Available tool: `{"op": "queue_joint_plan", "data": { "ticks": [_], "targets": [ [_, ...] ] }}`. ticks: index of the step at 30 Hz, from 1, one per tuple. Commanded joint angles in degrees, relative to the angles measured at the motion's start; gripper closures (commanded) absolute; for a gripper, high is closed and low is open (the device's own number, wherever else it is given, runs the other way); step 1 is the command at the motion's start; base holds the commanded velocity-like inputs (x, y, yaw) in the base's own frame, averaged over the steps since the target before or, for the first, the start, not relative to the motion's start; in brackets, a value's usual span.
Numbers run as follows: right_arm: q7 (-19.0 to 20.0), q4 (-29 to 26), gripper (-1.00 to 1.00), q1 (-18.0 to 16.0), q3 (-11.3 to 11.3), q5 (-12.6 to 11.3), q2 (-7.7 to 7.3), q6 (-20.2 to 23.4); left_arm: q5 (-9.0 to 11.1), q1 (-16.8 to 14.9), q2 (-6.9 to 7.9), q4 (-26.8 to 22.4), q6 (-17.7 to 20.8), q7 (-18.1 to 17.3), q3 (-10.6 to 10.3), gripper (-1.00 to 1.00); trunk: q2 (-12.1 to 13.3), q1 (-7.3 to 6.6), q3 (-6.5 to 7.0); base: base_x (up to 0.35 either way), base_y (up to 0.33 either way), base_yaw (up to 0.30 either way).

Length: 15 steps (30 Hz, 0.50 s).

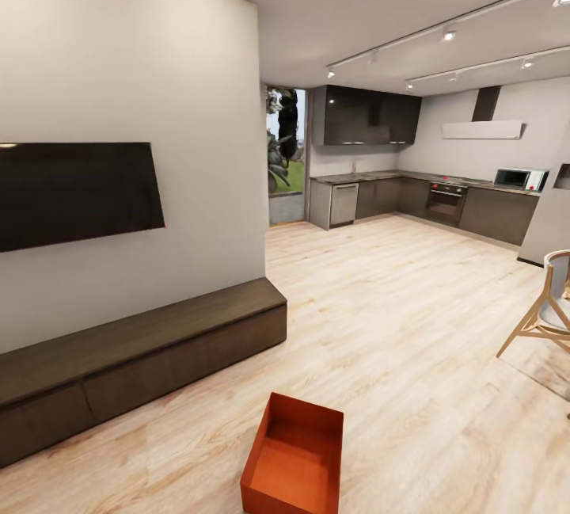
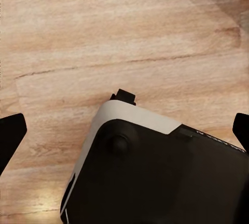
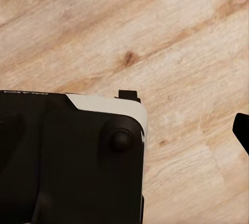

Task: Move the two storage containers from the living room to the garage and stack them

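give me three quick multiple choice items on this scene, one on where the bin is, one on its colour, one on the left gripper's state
1. The bin sits on
A. the wood floor
B. the bench
C. the kitchen counter

2. The bin is
A. blue
B. orange-red
C. grey

3. The left gripper is
A. shut on the bin
B. holding a chair
C. open, holding nothing

Key: 1 A, it rests on floor planks beside the bench. 2 B, its walls are orange-red. 3 C, the fingertips stand wide apart over bare planks.

storage container (image 1: 294, 457) | orange-red, lidless, upright | on living room wood-plank floor (image 1: 396, 316), near low dark bench (image 1: 134, 355)
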Motion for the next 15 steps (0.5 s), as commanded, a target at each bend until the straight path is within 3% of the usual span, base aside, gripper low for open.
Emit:
{"op": "queue_joint_plan", "data": {
  "ticks": [1,15],
  "targets": [
    [0.1,0.2,-1.0,-0.1,0.3,0.0,-0.03,-0.3,0.0,0.0,0.06,0.0,-0.1,0.1,0.4,-1.0,-0.1,0.02,-0.11,0.024,0.055,0.0],
    [0.1,0.2,-1.0,-0.1,0.3,-0.2,-0.01,-0.3,-0.1,0.0,-0.01,0.2,0.0,0.1,0.3,-1.0,-0.1,0.02,-0.11,0.189,0.211,0.0]
  ]
}}
